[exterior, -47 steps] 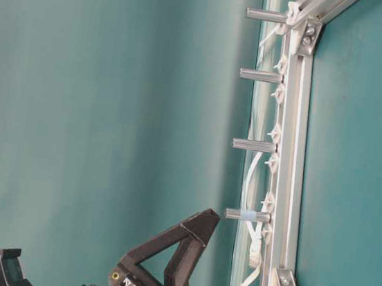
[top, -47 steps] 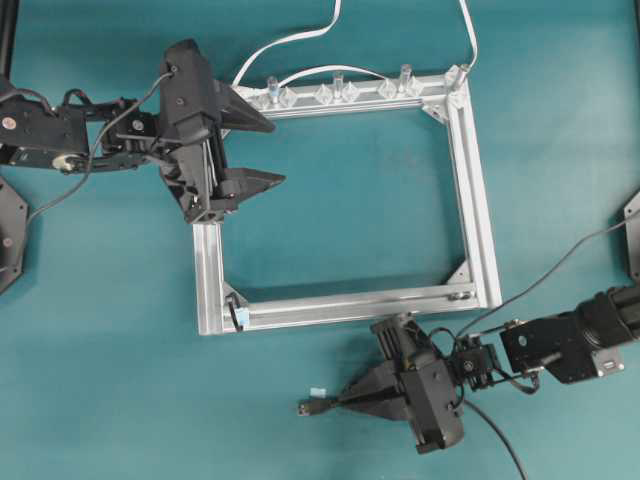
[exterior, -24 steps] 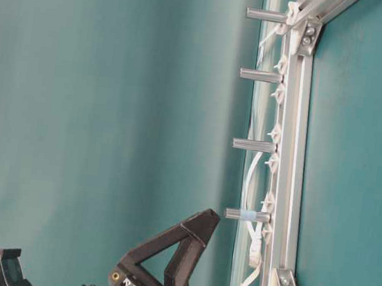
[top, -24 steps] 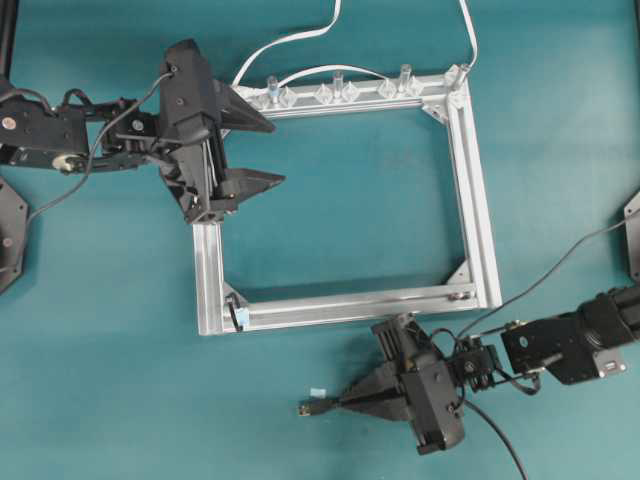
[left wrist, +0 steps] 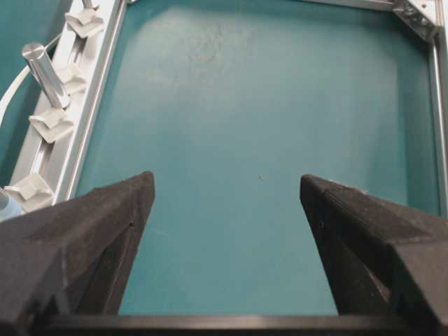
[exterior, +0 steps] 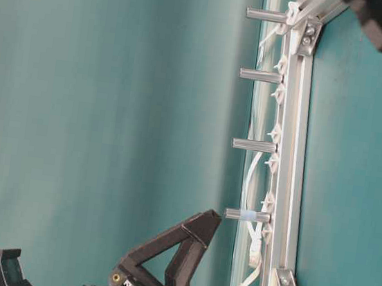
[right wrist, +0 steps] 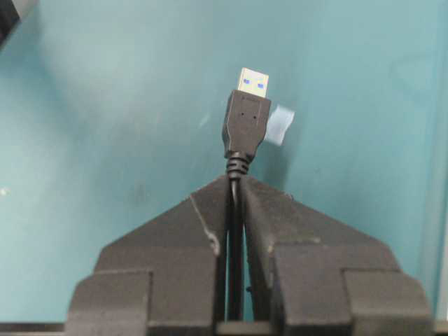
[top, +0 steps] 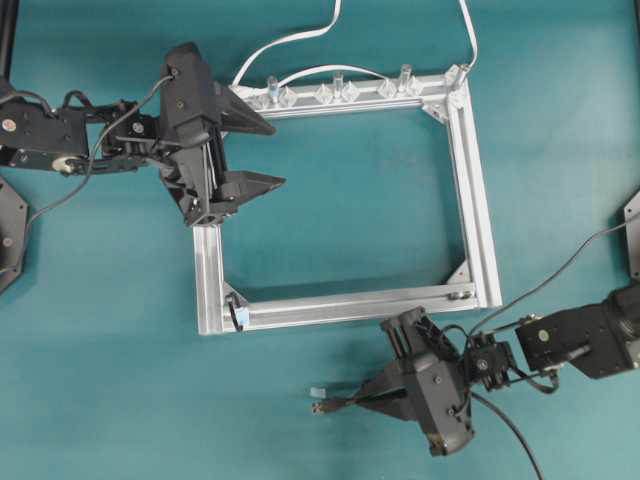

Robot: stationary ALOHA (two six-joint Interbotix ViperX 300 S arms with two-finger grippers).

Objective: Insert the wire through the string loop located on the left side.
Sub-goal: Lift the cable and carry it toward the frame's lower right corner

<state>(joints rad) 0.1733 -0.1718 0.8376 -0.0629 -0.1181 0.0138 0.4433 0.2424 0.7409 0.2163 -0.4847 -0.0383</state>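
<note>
The right gripper (right wrist: 236, 183), a black two-fingered claw, is clenched on the wire (right wrist: 236, 231), a thin black cable ending in a dark rectangular USB plug (right wrist: 246, 119) with a silver tip, which sticks out just past the fingertips. In the overhead view this gripper (top: 352, 400) sits below the bottom rail of the rectangular silver aluminium frame (top: 470, 190), its plug (top: 320, 407) pointing left over the teal table (top: 110, 380), with a small pale blue scrap (top: 316, 390) just beside it. The string loop (top: 236, 312), a tiny dark loop, sits at the frame's lower left corner, apart from the plug and up and to the left of it. The left gripper (top: 262, 152) hangs over the frame's upper left part with its black fingers (left wrist: 91, 231) spread wide and nothing between them. Clear plastic clips (top: 335, 93) and short metal posts (exterior: 253, 145) line the frame's top rail, and white cables (top: 290, 40) run off behind it
</note>
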